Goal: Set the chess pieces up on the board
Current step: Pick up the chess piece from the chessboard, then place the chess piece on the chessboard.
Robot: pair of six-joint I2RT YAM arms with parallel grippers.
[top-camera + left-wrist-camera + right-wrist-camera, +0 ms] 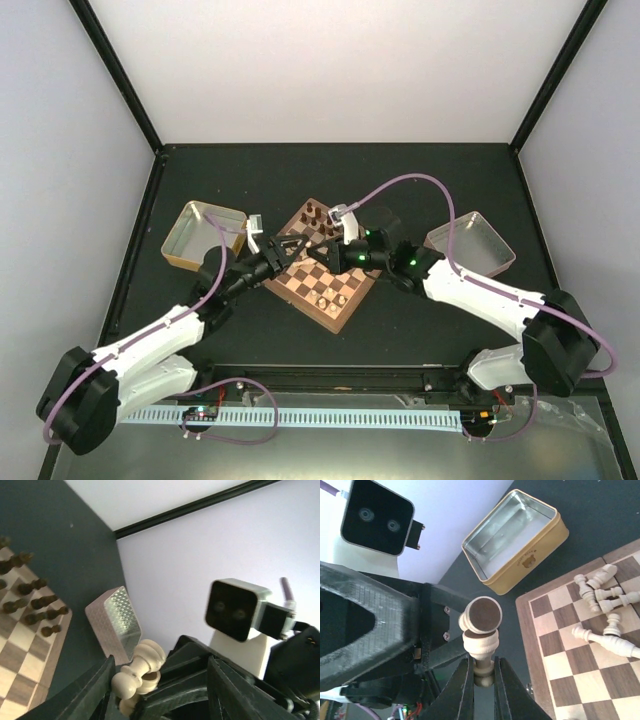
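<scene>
The board (352, 268) lies mid-table; it also shows in the left wrist view (22, 655) and the right wrist view (570, 650). Dark pieces (318, 215) stand at its far corner (35, 600). Several cream pieces (602, 597) lie tumbled on it. My right gripper (484, 662) is shut on the neck of a cream piece (482, 642), held in the air above the board. A second cream piece (482, 615), felt base showing, rests against it; I cannot tell what holds it. My left gripper (160, 667) is open, its fingers spread either side of both pieces (137, 667). The two grippers meet in the top view, left (283, 247) and right (318, 252).
A gold-sided metal tin (203, 235) stands left of the board, also in the right wrist view (515, 540). A second tin (470, 245) stands to the right, also in the left wrist view (112, 620). White walls enclose the black table.
</scene>
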